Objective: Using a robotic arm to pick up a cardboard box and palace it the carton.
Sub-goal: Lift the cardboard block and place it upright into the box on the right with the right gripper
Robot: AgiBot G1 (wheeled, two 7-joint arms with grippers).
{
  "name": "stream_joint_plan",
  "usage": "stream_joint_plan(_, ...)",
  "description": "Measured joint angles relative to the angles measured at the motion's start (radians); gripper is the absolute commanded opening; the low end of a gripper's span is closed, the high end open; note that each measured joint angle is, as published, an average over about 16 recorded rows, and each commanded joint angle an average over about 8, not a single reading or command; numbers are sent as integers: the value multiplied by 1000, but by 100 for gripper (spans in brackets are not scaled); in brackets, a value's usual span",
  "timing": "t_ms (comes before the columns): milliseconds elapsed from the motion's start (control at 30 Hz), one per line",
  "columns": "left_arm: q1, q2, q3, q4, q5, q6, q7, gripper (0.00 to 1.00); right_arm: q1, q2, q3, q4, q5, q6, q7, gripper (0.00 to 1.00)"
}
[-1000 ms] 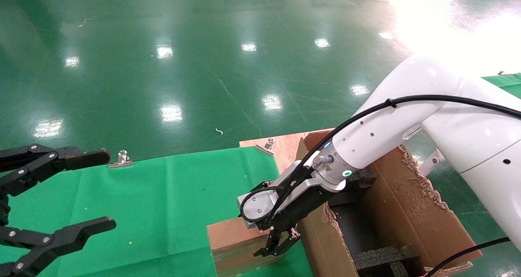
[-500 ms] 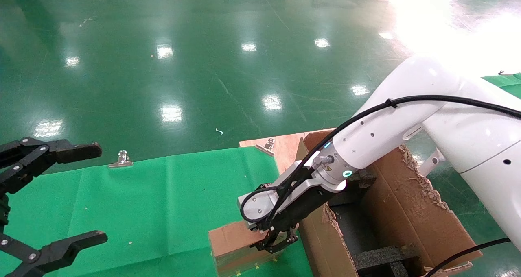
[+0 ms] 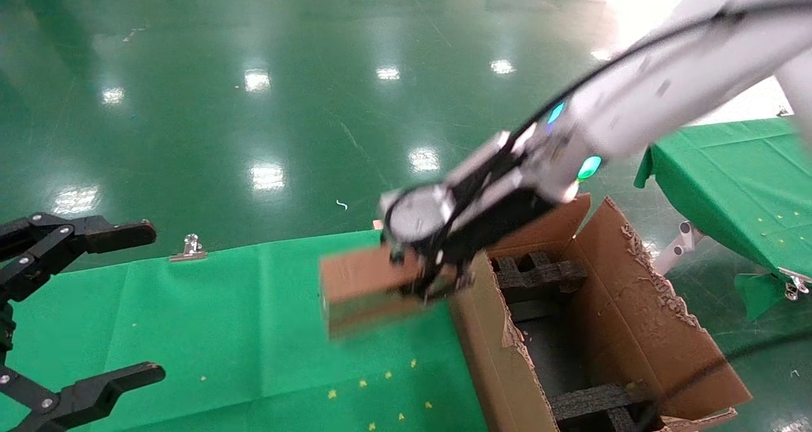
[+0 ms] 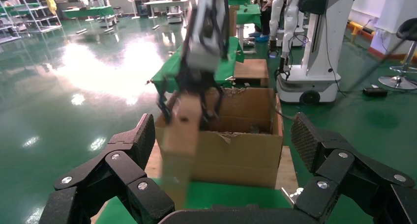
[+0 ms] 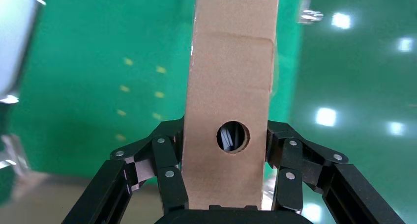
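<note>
Cardboard box (image 3: 365, 286): held clear above the green tabletop (image 3: 222, 318), just beside the carton (image 3: 634, 318), not yet over its opening.
Right gripper (image 5: 223, 182): your robotic arm (image 3: 634, 96) has its fingers (image 5: 169, 167) clamped on the box's two long sides, level with the round hole.
Left gripper (image 3: 70, 305): parked at the tabletop's left, fingers apart, holding nothing.
Handling: judged light and stiff. The glossy tape may be slippery, so grip bare cardboard.
Risk: the carton's ragged flap edge could catch the box.

A plain brown cardboard box (image 3: 361, 286) and brown carton (image 3: 641, 318) with black foam (image 3: 539, 270) sit against a green cloth (image 3: 254, 330) speckled yellow.
</note>
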Motion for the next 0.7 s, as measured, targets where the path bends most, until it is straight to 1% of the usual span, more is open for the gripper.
stream_joint_plan(167, 0, 0, 0, 0, 0, 0, 0, 100, 130, 3, -46, -26, 26, -2, -26, 0)
stream_joint_plan(333, 0, 0, 0, 0, 0, 0, 0, 100, 226, 2, -95, -59, 50, 1, -55, 0)
stream_joint_plan(533, 0, 0, 0, 0, 0, 0, 0, 100, 289, 11, -141, -94, 76, 7, -76, 0)
stream_joint_plan(700, 0, 0, 1, 0, 0, 0, 0, 100, 317, 42, -169, -110, 92, 10, -80, 0)
